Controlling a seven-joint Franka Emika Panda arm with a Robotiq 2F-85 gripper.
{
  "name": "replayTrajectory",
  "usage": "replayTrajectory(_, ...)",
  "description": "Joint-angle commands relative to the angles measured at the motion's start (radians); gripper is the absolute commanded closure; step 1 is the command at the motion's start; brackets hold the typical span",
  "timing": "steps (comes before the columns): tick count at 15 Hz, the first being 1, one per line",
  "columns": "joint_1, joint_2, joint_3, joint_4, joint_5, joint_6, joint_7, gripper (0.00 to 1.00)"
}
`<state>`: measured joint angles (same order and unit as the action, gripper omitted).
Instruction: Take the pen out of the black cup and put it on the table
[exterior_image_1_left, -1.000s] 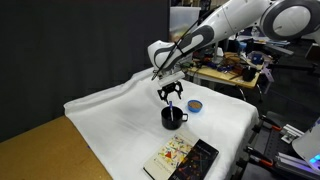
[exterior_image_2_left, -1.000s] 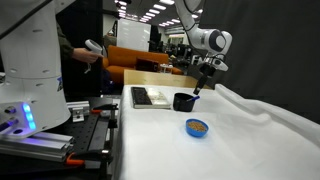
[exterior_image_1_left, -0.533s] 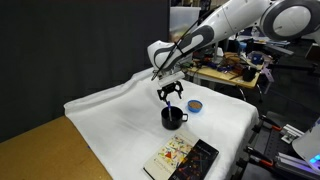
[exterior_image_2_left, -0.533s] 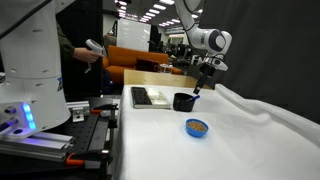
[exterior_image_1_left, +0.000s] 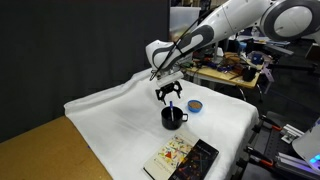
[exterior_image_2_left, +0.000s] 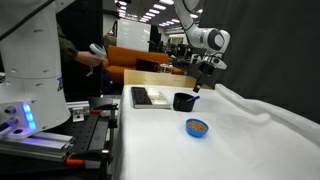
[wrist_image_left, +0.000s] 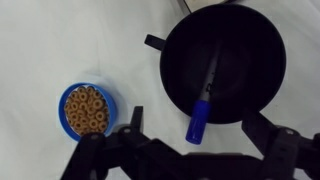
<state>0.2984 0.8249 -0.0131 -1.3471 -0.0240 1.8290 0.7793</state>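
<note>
The black cup (wrist_image_left: 240, 50) fills the upper right of the wrist view, with its handle toward the upper left. The blue pen (wrist_image_left: 200, 118) leans inside the cup, and its blue end pokes over the near rim. My gripper (wrist_image_left: 200, 135) is open, one finger on each side of the pen's end, and neither finger touches it. In both exterior views the gripper (exterior_image_1_left: 169, 95) (exterior_image_2_left: 200, 83) hangs just above the cup (exterior_image_1_left: 173, 117) (exterior_image_2_left: 184, 101), which stands on the white-clothed table (exterior_image_1_left: 110, 120) (exterior_image_2_left: 250, 130).
A small round blue bowl filled with orange rings (wrist_image_left: 88, 110) (exterior_image_1_left: 196, 104) (exterior_image_2_left: 197, 126) lies next to the cup. A colourful book (exterior_image_1_left: 185, 158) (exterior_image_2_left: 150, 97) lies near the table's edge. Tan wood (exterior_image_1_left: 40, 150) shows at one corner. Desks and equipment stand behind.
The jaws have spread a little wider above the cup. The arm has hardly moved, and the pen still sits in the cup.
</note>
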Motion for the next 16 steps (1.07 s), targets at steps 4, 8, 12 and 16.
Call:
replayTrajectory(4,-0.016,0.070,-0.014,0.073,0.000,-0.045,0.012,0.00)
replayTrajectory(8,-0.017,0.107,-0.021,0.118,-0.002,-0.057,0.013,0.00)
replayTrajectory(12,-0.014,0.133,-0.023,0.153,-0.004,-0.068,0.011,0.00)
replayTrajectory(16,-0.015,0.113,-0.018,0.110,-0.002,-0.028,0.002,0.00)
